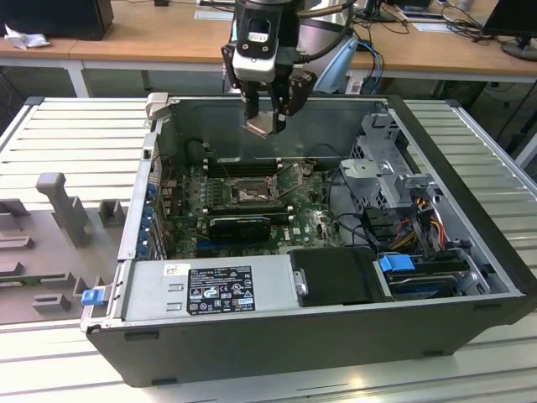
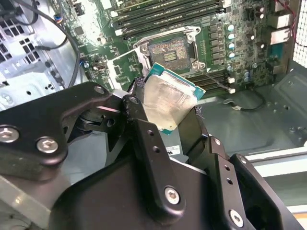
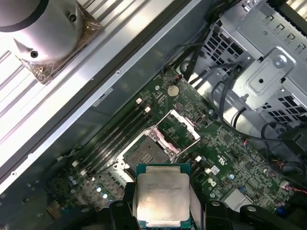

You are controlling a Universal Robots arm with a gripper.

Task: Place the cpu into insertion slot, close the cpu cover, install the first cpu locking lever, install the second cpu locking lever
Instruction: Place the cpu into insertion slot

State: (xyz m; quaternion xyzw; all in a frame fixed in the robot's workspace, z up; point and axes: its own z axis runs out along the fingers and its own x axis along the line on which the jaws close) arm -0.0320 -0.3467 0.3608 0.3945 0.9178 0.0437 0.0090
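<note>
Silvery cpu [image 3: 161,197] sits clenched in my hand [image 1: 267,117], high above the open case [image 1: 277,336]; the insertion slot [image 1: 252,193] lies well below it on the green motherboard [image 1: 310,220], its cpu cover [image 3: 187,125] raised.

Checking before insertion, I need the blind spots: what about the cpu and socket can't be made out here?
- cpu underside: faces away in both wrist views.
- cpu's gripped edges: covered by the gripper in the second wrist view.
- insertion slot pins: too small in the exterior view.
</note>
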